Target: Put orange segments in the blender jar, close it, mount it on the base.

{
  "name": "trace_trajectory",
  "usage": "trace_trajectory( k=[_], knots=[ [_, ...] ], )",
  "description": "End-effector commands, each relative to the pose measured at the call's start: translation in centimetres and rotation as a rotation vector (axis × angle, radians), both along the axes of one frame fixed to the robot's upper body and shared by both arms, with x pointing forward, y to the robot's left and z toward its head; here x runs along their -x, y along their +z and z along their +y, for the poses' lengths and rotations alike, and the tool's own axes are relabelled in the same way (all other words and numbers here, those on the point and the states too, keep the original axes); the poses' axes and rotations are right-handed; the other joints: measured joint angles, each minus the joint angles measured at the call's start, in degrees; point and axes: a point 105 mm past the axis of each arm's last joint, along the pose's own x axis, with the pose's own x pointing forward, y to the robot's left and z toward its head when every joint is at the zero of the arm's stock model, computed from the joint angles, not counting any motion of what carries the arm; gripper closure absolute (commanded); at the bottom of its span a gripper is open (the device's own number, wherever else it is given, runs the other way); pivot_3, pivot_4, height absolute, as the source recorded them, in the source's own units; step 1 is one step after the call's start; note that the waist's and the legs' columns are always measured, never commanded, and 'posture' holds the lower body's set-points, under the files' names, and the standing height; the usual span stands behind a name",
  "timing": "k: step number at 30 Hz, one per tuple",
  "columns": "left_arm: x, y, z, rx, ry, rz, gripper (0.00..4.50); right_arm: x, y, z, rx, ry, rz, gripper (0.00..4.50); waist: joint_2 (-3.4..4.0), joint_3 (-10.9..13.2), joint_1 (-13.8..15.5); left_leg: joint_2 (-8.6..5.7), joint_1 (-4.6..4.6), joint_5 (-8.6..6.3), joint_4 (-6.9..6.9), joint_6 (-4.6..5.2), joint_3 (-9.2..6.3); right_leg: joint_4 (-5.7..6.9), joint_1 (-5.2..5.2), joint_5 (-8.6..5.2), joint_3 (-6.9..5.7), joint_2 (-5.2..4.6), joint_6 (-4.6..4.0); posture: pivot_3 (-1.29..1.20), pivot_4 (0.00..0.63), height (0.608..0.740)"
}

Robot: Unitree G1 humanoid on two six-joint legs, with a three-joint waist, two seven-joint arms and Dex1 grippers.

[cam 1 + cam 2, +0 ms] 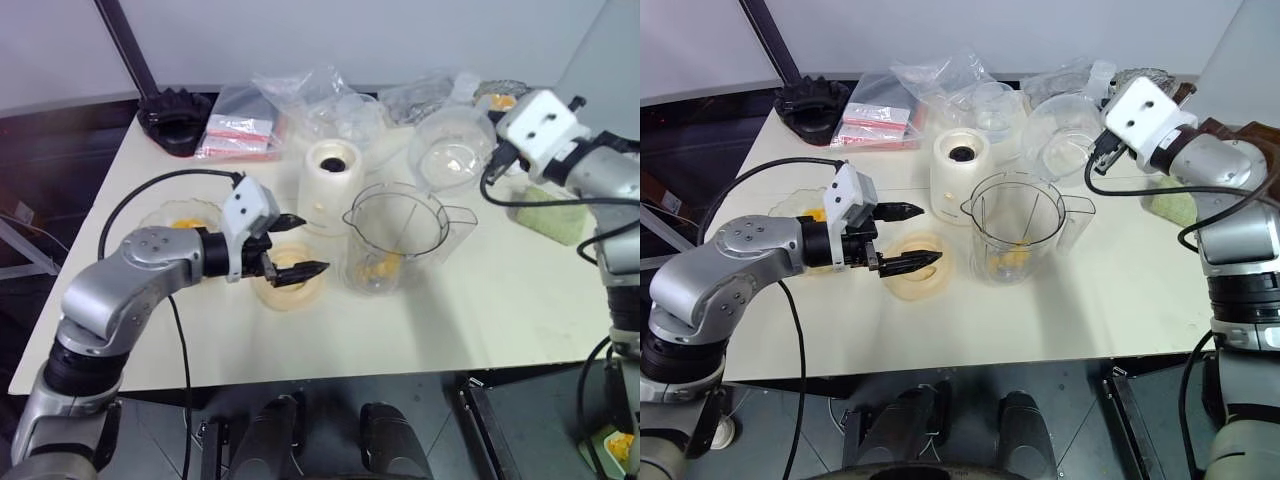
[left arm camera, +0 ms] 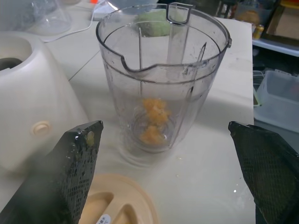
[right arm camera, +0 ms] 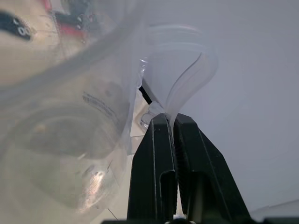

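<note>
**Jar stands loaded beside the base; right gripper holds a clear cup**

Head views: one clear, tapered plastic blender jar (image 1: 1015, 232) stands upright on the matte cream table (image 1: 1120, 300), lidless, with a pour spout and a side handle. A small heap of wet yellow-orange orange segments (image 1: 1010, 262) lies at its bottom. Just behind and beside it sits one squat, rounded cream-white base (image 1: 960, 172) with a dark round socket on top. One round cream-yellow lid (image 1: 915, 268) lies flat in front of the base. The left gripper (image 1: 908, 237) hovers over this lid, its two black fingers spread wide and holding nothing. The right gripper (image 1: 1100, 150), under its white block, is raised at the table's far side against a clear domed plastic cup (image 1: 1060, 140). Crinkled clear bags (image 1: 310, 95) lie behind.

Left wrist view: two textured black fingers (image 2: 70, 172) stand far apart, framing the ribbed, see-through jar and the smooth base.

Right wrist view: two smooth black fingers (image 3: 154, 172) are pressed together, pinching the thin rim of the clear cup.
</note>
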Motion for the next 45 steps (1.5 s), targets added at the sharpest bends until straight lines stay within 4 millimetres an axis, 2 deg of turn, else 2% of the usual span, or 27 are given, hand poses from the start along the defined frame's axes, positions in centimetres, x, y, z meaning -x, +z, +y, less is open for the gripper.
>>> trace_trajectory(
  k=[1, 21, 45],
  knots=[
    [-0.1, 1.1, -0.3, 0.001, -0.014, -0.052, 0.0, 1.0, 2.0, 0.5, 0.102, 0.018, -0.124, 4.42, 0.0, 0.0, -0.03, 0.0, 0.01, 0.0, 0.0, -0.01, 0.0, 0.02, 0.0, 0.0, 0.0, 0.0, 0.0, 0.0, 0.15, 0.74],
    [0.0, 1.2, -0.5, 0.005, -0.02, -0.065, 0.0, 0.4, 3.1, 1.3, 0.319, 0.024, -0.297, 4.42, -0.01, 0.01, -0.09, 0.0, 0.16, 0.07, 0.05, -0.06, 0.01, 0.39, -0.01, -0.02, 0.06, 0.0, -0.02, 0.0, 0.15, 0.74],
    [-0.1, 1.2, -0.6, 0.005, -0.026, -0.074, 0.0, 0.7, 3.5, 2.2, 0.475, 0.051, -0.43, 4.42, -0.01, 0.01, -0.12, -0.01, 0.2, 0.09, 0.05, -0.09, 0.01, 0.46, -0.01, -0.02, 0.08, 0.02, -0.02, 0.0, 0.15, 0.74]
  ],
)
